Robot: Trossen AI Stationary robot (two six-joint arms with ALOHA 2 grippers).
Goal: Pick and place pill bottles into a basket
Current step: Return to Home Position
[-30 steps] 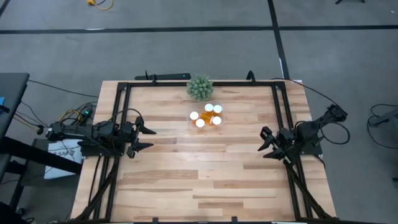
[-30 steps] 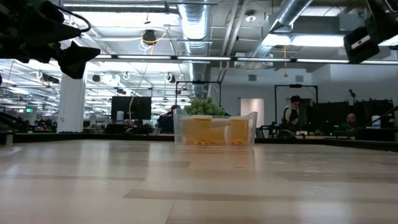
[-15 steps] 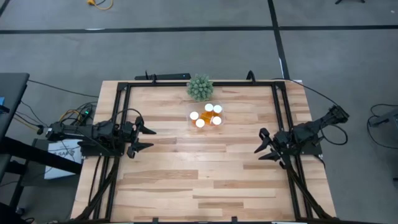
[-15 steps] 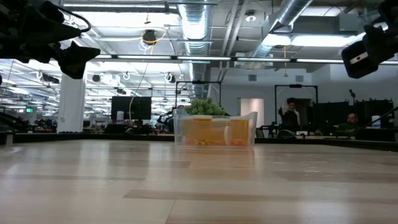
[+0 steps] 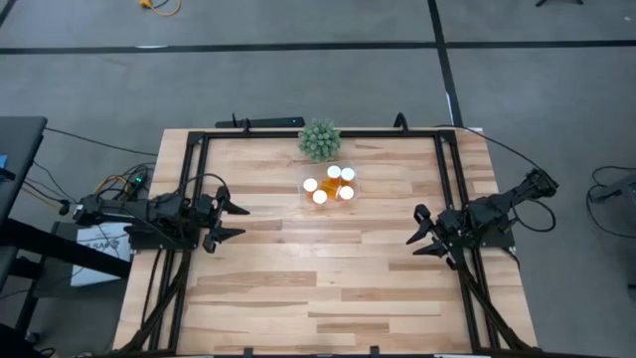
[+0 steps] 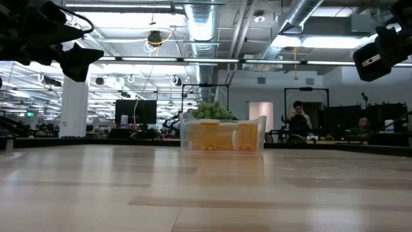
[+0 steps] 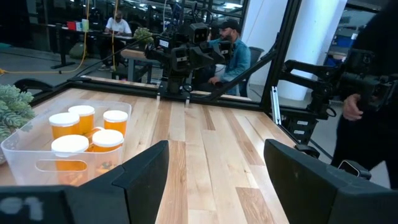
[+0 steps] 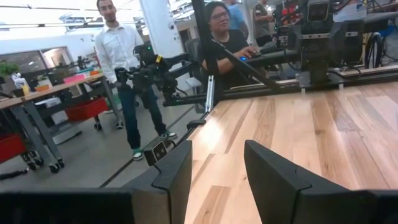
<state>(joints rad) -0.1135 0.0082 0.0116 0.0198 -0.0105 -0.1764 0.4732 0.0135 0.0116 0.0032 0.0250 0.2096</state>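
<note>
The left gripper's fingers (image 7: 144,179) are spread wide with nothing between them, and the right gripper's fingers (image 8: 272,175) stand apart and empty in the same way. The left gripper (image 5: 243,222) hangs above the left edge of the worktop (image 5: 318,288), pointing inward to the right. The right gripper (image 5: 413,227) hangs above the right edge, pointing inward to the left. Both are well apart from the basket (image 6: 184,133), which sits between them toward the far side, near the middle of the worktop's width. Five of the pill bottles (image 5: 319,197) stand upright inside it, packed close together. Five white caps show from above, and a sixth bottle lies on its side among them. A spiky green plant (image 5: 319,140) stands just beyond the basket at the far edge.
</note>
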